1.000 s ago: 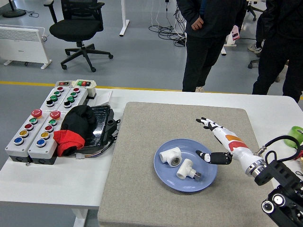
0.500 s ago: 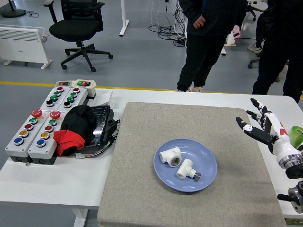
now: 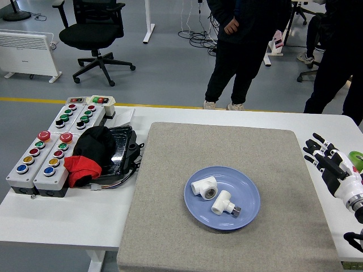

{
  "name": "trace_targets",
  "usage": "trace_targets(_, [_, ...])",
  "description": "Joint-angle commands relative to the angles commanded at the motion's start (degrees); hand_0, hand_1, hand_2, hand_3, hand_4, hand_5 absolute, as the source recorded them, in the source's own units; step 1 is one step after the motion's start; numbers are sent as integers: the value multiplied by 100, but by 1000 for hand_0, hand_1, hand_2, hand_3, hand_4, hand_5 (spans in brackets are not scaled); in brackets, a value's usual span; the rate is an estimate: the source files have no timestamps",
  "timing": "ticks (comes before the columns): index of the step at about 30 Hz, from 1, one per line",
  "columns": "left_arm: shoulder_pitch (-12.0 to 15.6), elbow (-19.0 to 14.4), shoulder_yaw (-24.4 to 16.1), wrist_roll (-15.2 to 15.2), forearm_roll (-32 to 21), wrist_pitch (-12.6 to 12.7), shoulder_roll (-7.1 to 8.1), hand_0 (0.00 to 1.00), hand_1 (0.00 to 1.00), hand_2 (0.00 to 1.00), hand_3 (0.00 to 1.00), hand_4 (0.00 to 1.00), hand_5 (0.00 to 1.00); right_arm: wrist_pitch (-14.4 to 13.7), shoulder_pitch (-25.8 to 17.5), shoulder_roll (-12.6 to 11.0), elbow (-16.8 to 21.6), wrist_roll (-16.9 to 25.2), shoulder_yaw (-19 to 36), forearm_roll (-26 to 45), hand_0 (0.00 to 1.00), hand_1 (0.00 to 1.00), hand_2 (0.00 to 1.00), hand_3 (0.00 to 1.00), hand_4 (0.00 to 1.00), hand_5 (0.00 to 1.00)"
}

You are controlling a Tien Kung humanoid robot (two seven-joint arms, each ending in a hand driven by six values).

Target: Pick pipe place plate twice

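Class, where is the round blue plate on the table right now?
In the head view, the round blue plate sits right of centre on the grey mat, holding two white pipe fittings.

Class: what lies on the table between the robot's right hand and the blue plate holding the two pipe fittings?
Nothing: the head view shows only bare grey mat between the right hand and the blue plate.

1. The grey mat [image 3: 221, 187] is bare all around the blue plate [image 3: 195, 211], leaving open approach from every side.
2. Two white pipe fittings [image 3: 204, 187] [image 3: 223, 203] occupy the plate's middle.
3. Button boxes [image 3: 54, 147] and a black-and-red bundle [image 3: 93, 153] crowd the table's left side.
4. The right hand [image 3: 328, 163] sits at the right edge, off the mat.
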Motion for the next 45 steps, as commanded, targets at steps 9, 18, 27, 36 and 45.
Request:
trace_targets(9, [13, -2, -17, 0, 28, -14, -3, 737, 746, 702, 652, 410, 998, 86, -43, -17, -32, -45, 59, 45, 837, 802, 885, 854, 692, 604])
trace_targets(18, [-1, 3, 14, -6, -37, -15, -2, 737, 745, 702, 652, 409, 998, 107, -34, -21, -36, -48, 99, 60, 838, 799, 883, 850, 679, 628])
trace_targets(27, [-27, 6, 31, -13, -59, -28, 1, 735, 745, 703, 652, 410, 998, 100, -45, -16, -44, 23, 123, 144, 837, 798, 882, 848, 670, 647])
trace_targets(36, [-37, 7, 40, -17, -69, -31, 2, 736, 745, 702, 653, 410, 998, 184, -71, 5, -48, 227, 79, 310, 827, 794, 874, 846, 662, 649])
trace_targets(45, [-45, 6, 44, -15, -75, -38, 1, 736, 745, 702, 653, 411, 998, 276, -146, 41, -77, 487, -5, 375, 826, 792, 871, 845, 659, 649])
